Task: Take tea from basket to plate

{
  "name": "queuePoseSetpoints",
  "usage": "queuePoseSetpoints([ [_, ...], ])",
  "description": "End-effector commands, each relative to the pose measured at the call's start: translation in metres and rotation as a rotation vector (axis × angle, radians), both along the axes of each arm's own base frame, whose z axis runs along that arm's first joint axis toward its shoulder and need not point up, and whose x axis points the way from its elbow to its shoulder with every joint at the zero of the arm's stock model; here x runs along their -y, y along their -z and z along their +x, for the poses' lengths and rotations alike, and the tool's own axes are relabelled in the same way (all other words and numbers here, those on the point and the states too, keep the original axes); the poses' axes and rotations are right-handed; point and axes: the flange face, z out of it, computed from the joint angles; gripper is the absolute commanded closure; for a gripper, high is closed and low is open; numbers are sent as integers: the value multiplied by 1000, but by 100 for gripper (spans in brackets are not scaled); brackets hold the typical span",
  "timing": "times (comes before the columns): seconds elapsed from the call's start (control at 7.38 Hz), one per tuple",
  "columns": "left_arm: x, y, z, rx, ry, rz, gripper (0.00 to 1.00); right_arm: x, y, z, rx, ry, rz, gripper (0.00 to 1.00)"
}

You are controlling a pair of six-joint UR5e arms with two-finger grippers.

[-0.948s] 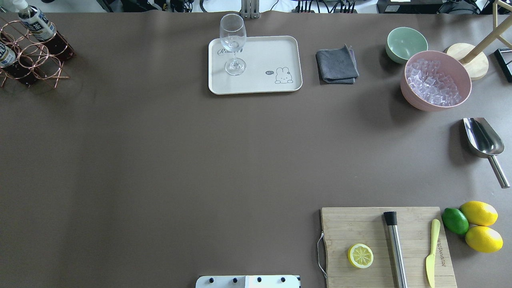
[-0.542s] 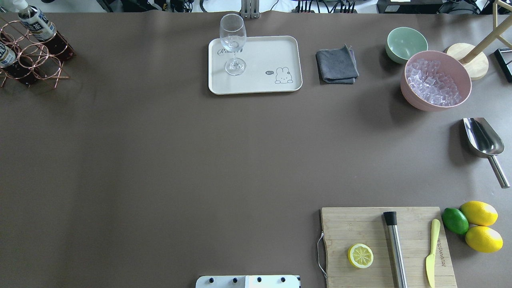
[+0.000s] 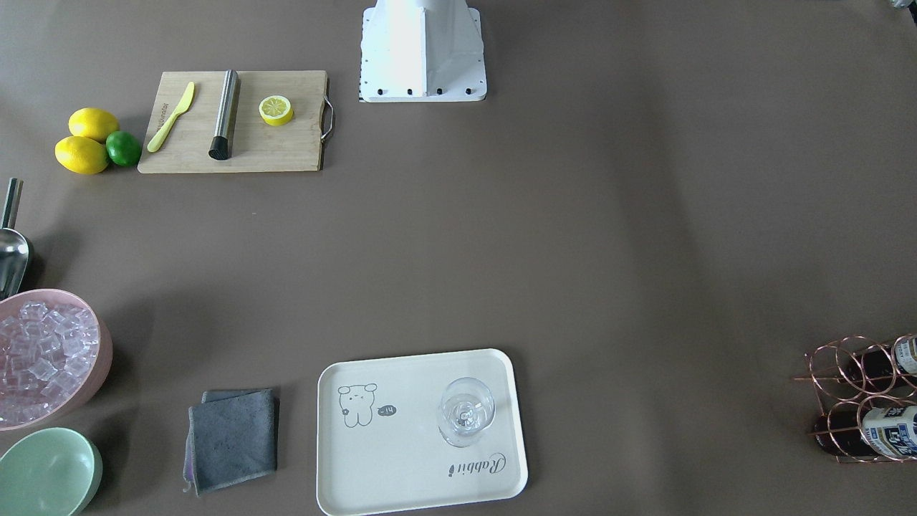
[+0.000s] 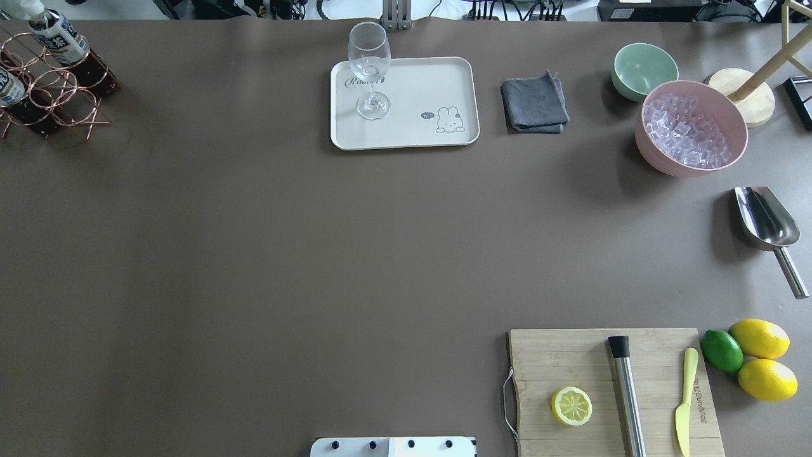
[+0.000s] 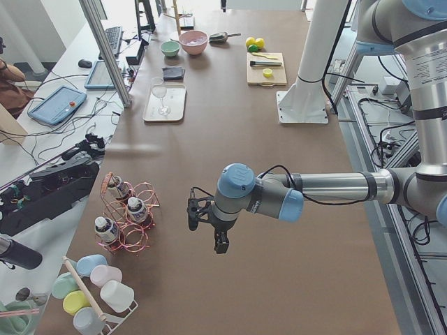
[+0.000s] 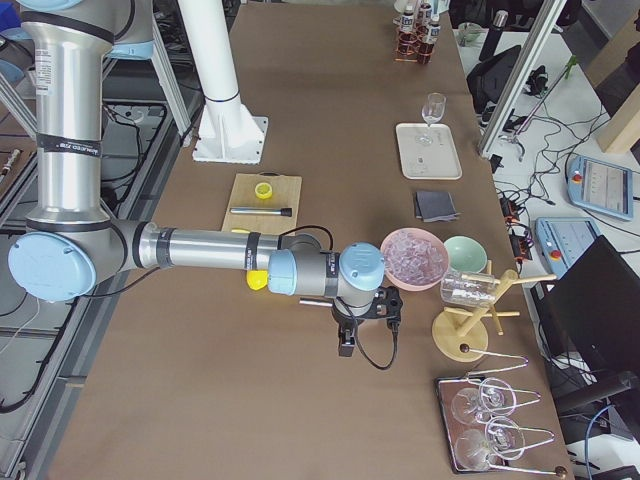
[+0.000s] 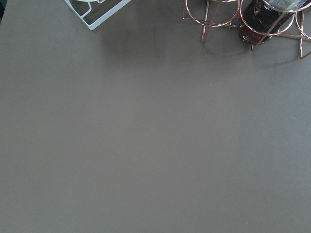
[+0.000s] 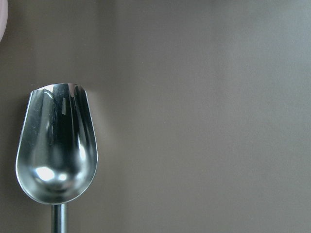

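Observation:
The copper wire basket (image 4: 63, 101) stands at the table's far left corner and holds tea bottles (image 4: 60, 39) with white caps; three show in the exterior left view (image 5: 136, 208). The cream plate (image 4: 419, 82) lies at the far middle edge, also in the front-facing view (image 3: 401, 466). My left gripper (image 5: 220, 243) hangs over bare table beside the basket, apart from it; it is open. The left wrist view shows the basket's feet (image 7: 209, 19). My right gripper (image 6: 345, 345) hangs near the ice bowl; it is open.
A stemmed glass (image 4: 369, 66) stands on the plate. A grey cloth (image 4: 534, 103), mint bowl (image 4: 644, 68), pink ice bowl (image 4: 691, 127) and metal scoop (image 4: 767, 225) lie to the right. A cutting board (image 4: 571, 362) sits at the near right.

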Motion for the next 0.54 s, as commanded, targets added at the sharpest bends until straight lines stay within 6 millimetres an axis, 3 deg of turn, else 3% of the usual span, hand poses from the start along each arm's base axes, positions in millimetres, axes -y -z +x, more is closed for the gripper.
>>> queuePoseSetpoints([
  [0.0, 5, 6, 1, -6, 1, 10, 2, 7, 12, 2, -3, 0, 33, 1],
  [0.41, 6, 6, 2, -7, -1, 9, 2, 9, 31, 2, -2, -3, 67, 1],
])
